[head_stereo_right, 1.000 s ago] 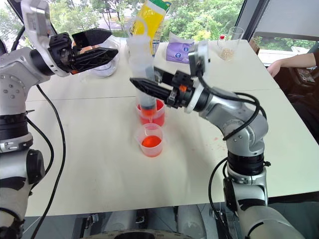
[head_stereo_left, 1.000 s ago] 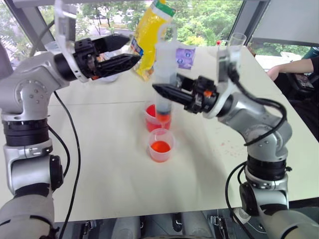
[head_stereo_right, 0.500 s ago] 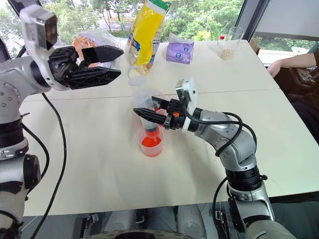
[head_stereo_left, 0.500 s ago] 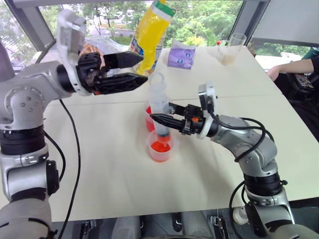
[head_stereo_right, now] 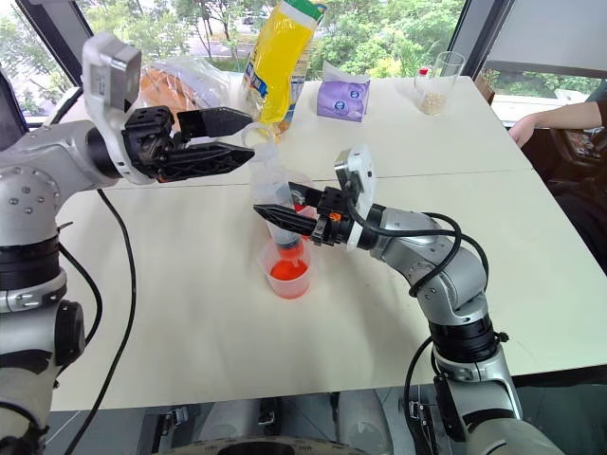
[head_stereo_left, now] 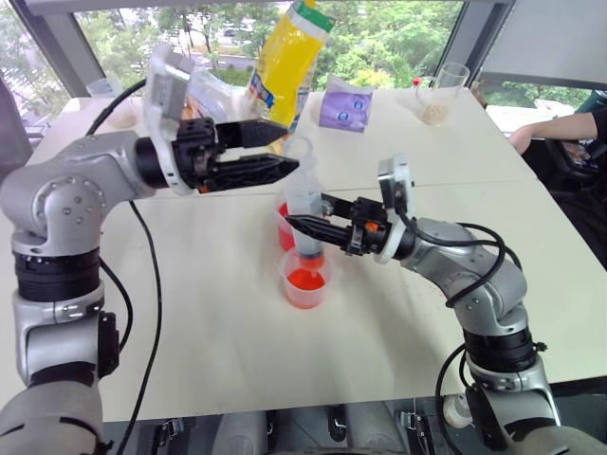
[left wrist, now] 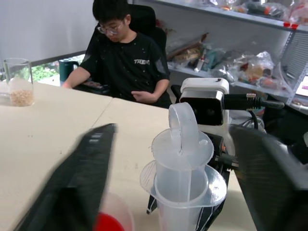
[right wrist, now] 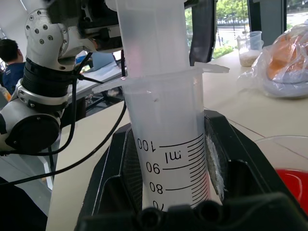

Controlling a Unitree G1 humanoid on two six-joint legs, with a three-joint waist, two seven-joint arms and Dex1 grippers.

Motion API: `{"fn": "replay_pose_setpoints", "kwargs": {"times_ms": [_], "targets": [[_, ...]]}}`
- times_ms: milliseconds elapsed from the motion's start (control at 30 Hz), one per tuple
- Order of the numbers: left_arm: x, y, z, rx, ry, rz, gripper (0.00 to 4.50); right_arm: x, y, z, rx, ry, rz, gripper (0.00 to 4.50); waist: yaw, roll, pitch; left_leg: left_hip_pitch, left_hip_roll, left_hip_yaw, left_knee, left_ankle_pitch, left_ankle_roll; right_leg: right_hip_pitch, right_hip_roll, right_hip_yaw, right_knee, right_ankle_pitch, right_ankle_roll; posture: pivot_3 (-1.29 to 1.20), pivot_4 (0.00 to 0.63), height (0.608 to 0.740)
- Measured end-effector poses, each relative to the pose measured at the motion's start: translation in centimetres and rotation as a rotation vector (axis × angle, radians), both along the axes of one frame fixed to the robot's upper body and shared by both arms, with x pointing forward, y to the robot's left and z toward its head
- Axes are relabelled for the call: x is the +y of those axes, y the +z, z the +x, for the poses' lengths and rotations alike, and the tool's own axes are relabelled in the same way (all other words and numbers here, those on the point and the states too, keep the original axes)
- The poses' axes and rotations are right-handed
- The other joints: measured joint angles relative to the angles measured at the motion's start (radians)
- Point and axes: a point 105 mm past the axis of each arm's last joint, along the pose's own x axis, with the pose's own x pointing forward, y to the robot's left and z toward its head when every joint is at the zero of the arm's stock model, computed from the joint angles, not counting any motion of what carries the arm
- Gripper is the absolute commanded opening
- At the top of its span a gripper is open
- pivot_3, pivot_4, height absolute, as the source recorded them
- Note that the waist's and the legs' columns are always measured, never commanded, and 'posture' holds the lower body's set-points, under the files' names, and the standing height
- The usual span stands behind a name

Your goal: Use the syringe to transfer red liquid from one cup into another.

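Right gripper (head_stereo_left: 302,227) fingers clenched on syringe (head_stereo_left: 305,213), tip over small cup (head_stereo_left: 304,279); left gripper (head_stereo_left: 281,152) fingers parted around plunger, likely to press.

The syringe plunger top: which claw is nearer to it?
Left. The left claw has its fingers on either side of the plunger top, not closed on it. The right claw grips the syringe barrel lower down.

Bright daylight pours in from the windows behind the tabletop (head_stereo_left: 218,313), leaving soft shadows under the arms. The left gripper (left wrist: 168,192) fingers (left wrist: 77,178) are smeared with blur; the syringe (right wrist: 163,125) between them stays sharp.
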Motion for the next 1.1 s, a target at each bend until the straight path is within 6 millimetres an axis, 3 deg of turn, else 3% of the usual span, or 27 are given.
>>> {"fn": "replay_pose_setpoints", "kwargs": {"times_ms": [133, 167, 1100], "targets": [[-0.3, -0.1, -0.1, 0.004, -0.017, -0.004, 0.19, -0.1, 0.0, 0.1, 0.003, -0.009, 0.000, 1.41, 0.000, 0.000, 0.000, 0.000, 0.000, 0.000, 0.000, 0.000, 0.000, 0.000, 0.000, 0.000, 0.000, 0.000, 0.000, 0.00, 0.150, 0.740], [-0.3, -0.1, -0.1, 0.006, -0.021, -0.005, 0.09, -0.1, 0.0, 0.1, 0.002, -0.010, -0.001, 1.41, 0.000, 0.000, 0.000, 0.000, 0.000, 0.000, 0.000, 0.000, 0.000, 0.000, 0.000, 0.000, 0.000, 0.000, 0.000, 0.00, 0.150, 0.740], [-0.2, -1.3, -0.6, -0.056, -0.039, 0.055, 0.09, 0.5, 1.4, 0.2, 0.047, 0.040, -0.005, 1.41, 0.000, 0.000, 0.000, 0.000, 0.000, 0.000, 0.000, 0.000, 0.000, 0.000, 0.000, 0.000, 0.000, 0.000, 0.000, 0.00, 0.150, 0.740]]}}
